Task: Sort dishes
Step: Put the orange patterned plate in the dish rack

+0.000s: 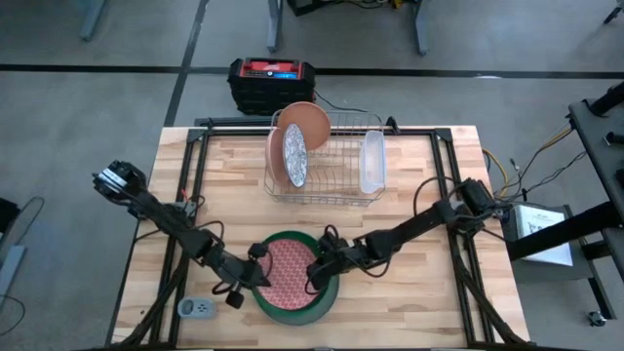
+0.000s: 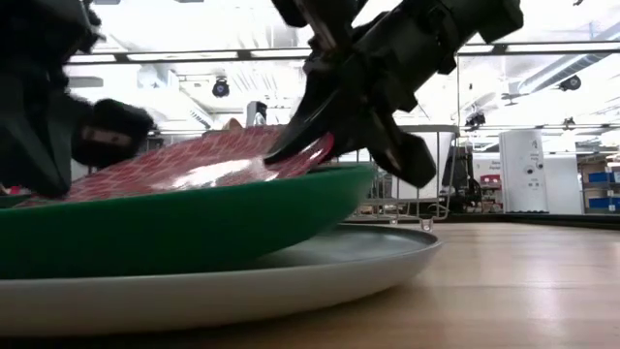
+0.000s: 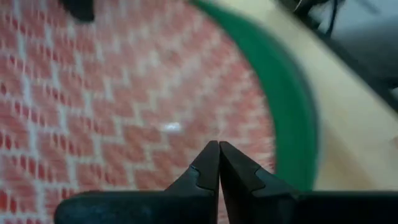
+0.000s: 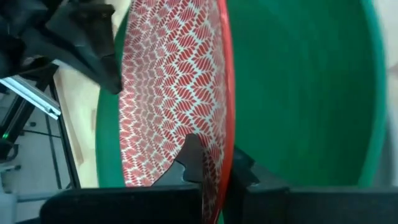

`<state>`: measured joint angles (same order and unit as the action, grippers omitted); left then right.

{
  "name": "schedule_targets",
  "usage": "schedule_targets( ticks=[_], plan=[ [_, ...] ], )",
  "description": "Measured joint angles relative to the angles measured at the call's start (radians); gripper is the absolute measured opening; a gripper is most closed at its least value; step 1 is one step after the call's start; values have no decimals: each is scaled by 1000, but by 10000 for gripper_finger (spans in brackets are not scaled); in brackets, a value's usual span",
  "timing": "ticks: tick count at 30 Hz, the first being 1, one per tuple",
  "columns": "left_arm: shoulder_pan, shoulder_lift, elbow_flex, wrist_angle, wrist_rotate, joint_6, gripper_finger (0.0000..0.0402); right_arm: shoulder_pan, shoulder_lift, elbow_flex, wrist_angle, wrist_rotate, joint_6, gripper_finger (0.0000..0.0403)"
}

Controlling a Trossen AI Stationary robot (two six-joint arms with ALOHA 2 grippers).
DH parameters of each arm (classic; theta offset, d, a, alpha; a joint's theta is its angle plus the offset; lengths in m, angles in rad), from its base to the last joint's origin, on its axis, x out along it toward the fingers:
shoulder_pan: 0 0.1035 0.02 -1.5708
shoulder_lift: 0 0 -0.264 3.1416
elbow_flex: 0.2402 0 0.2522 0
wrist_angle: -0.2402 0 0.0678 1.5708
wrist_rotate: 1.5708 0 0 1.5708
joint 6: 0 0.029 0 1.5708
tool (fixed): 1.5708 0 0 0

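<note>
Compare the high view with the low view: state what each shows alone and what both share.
Only the high view shows in full the wire rack holding upright pink plates, the clear tub and the whole wooden table.

Only the low view shows the pale grey plate under the green plate, and the patterned plate tilted up at one side.

Both show the right gripper shut on the patterned plate's rim, with the left gripper at its opposite edge.

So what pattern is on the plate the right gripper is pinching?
A red-and-white leaf-like zigzag pattern on the plate, clearest in the right wrist view.
</note>
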<state>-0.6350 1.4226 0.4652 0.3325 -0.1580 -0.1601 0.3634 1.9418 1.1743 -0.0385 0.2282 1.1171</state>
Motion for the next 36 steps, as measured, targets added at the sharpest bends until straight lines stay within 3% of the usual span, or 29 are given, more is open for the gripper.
schedule_targets(
  ticks=[10, 24, 29, 36],
  plan=[
    [-16, -221, 10, -4, 46, 47, 0, 9, -22, -1, -13, 22, -110, 3],
    [-35, -468, 10, -4, 46, 97, 0, 16, -220, -6, -35, 68, -415, 1],
    [-36, -532, 10, -2, 47, 125, 0, 16, -253, -6, -56, 65, -613, 1],
    [-36, -643, 10, 7, 130, 200, 0, 16, -349, -5, -41, 77, -1111, 1]
  ],
)
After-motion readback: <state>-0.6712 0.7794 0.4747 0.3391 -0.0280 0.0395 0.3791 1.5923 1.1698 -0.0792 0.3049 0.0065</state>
